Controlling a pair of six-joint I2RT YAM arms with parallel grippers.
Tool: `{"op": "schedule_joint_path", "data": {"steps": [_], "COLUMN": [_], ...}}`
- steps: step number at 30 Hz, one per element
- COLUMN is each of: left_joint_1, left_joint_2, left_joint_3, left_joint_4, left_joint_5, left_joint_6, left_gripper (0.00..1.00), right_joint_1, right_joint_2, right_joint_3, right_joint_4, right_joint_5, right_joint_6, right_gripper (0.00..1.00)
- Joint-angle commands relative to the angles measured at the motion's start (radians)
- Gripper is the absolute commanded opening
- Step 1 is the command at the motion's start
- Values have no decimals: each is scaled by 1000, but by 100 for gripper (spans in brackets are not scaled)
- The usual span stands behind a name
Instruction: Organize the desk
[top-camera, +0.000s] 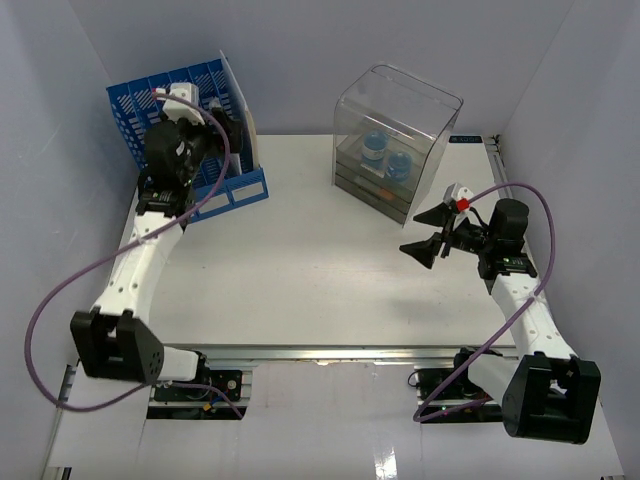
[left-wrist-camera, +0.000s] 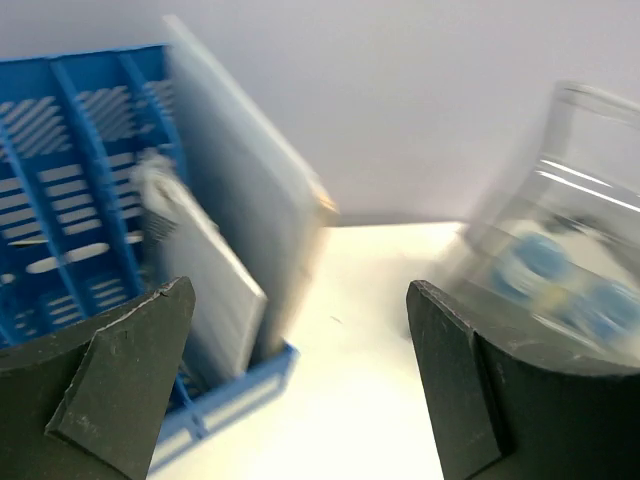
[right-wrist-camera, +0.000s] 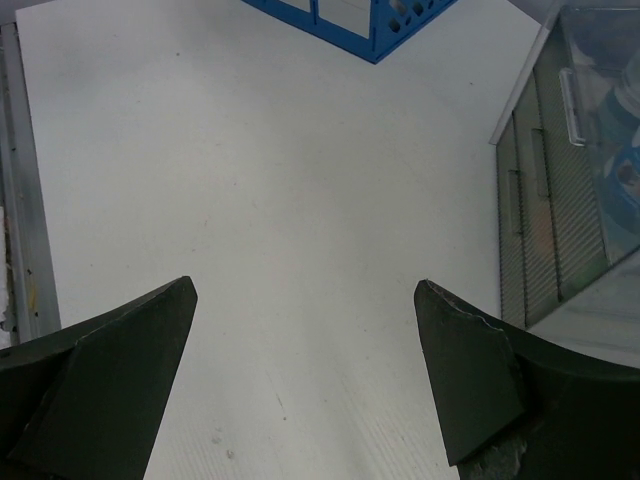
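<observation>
The desk (top-camera: 300, 270) is a wide white tabletop with a metal rail along its near edge. My left gripper (top-camera: 234, 128) hovers at the blue file rack (top-camera: 135, 110) at the back left. In the left wrist view it is open (left-wrist-camera: 300, 288), nothing between its fingers, and the view is blurred. A tall grey folder (left-wrist-camera: 250, 190) and a smaller notebook (left-wrist-camera: 205, 270) stand in the rack (left-wrist-camera: 70, 180). My right gripper (top-camera: 425, 232) hangs open over the right side of the desk (right-wrist-camera: 280, 180), just in front of the drawer box. In its own view (right-wrist-camera: 305, 284) only bare tabletop lies between the fingers.
A clear plastic drawer box (top-camera: 395, 140) stands at the back right, with blue rolls (top-camera: 375, 145) inside; it also shows at right in both wrist views (left-wrist-camera: 560, 250) (right-wrist-camera: 570, 160). A corner of the rack (right-wrist-camera: 350, 20) lies far ahead of the right gripper. White walls close in the sides.
</observation>
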Motion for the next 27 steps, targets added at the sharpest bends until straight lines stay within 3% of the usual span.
{"op": "schedule_joint_path", "data": {"steps": [1, 5, 9, 16, 27], "left_joint_1": [2, 1, 0, -2, -3], "left_joint_2": [-230, -423, -587, -752, -839], "left_joint_3": [-197, -494, -722, -803, -823], "left_joint_4": [16, 116, 127, 7, -39], "left_joint_5": [325, 543, 615, 639, 564], "left_joint_6": [-91, -185, -176, -97, -84], "left_gripper": [98, 98, 98, 98, 98], "right_joint_1": [-66, -139, -154, -154, -156], "right_joint_2": [-18, -15, -16, -108, -189], "right_joint_3": [6, 14, 45, 26, -67], "right_joint_4": [16, 20, -177, -249, -185], "right_joint_5": [41, 93, 222, 500, 874], "right_joint_6": [16, 97, -12, -25, 185], "right_gripper": [92, 90, 90, 90, 90]}}
